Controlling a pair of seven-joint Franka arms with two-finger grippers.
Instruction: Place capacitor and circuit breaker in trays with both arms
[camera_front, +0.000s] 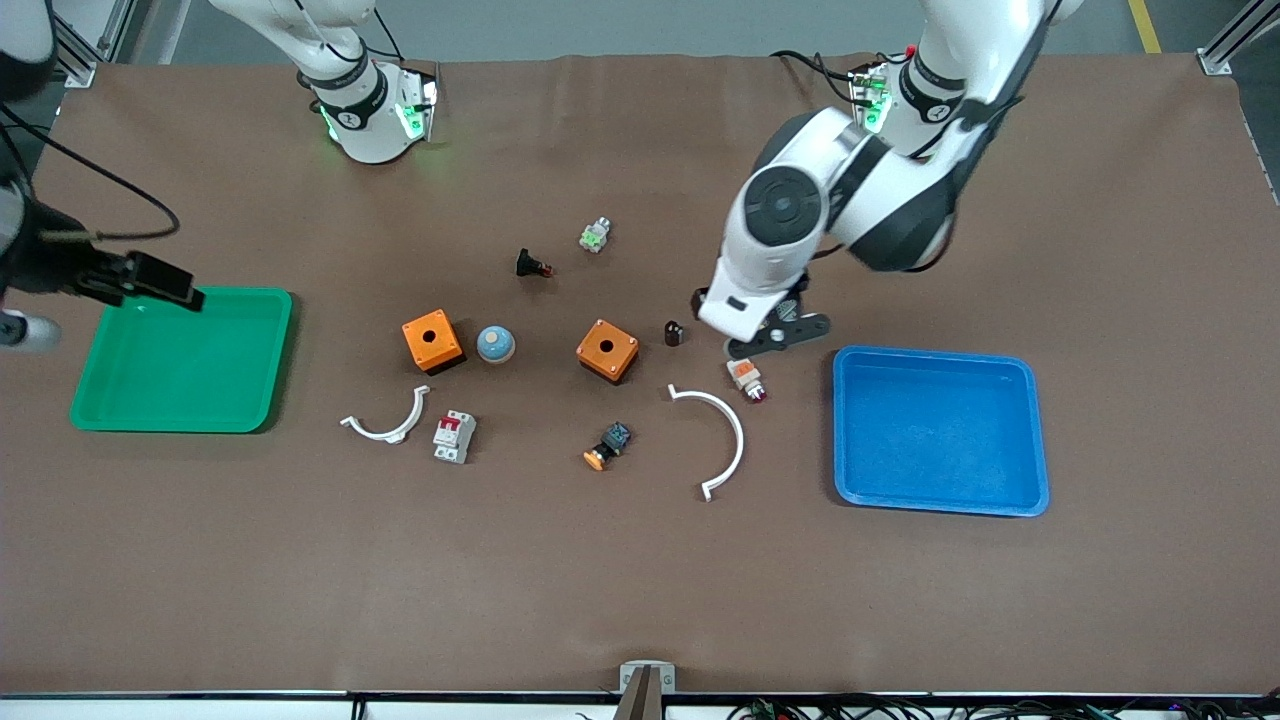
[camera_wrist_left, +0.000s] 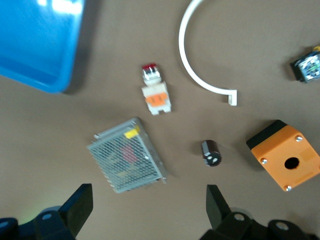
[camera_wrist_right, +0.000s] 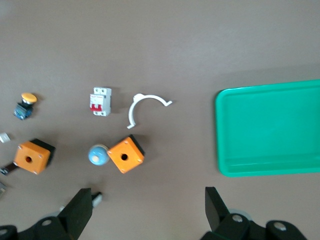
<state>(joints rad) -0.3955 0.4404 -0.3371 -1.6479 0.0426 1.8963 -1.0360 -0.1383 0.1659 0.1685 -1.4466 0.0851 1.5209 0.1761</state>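
The capacitor (camera_front: 673, 333), a tiny dark cylinder, stands beside an orange box (camera_front: 608, 350); it also shows in the left wrist view (camera_wrist_left: 211, 152). My left gripper (camera_front: 778, 335) hangs open and empty above the table between the capacitor and the blue tray (camera_front: 940, 500), over a grey mesh box (camera_wrist_left: 127, 155); its own view shows the open left gripper (camera_wrist_left: 149, 210). The circuit breaker (camera_front: 454, 436), white-grey with red levers, lies beside a small white arc; it also shows in the right wrist view (camera_wrist_right: 100, 101). My right gripper (camera_front: 170, 288) is open and empty high over the table beside the green tray (camera_front: 180, 400), as its own view shows (camera_wrist_right: 148, 212).
A white-and-orange indicator lamp (camera_front: 746, 378) lies just below the left gripper. A second orange box (camera_front: 432, 340), a blue dome (camera_front: 496, 344), a black push-button part (camera_front: 533, 264), a green-white part (camera_front: 595, 235), an orange-capped button (camera_front: 608, 447) and a large white arc (camera_front: 725, 440) are scattered mid-table.
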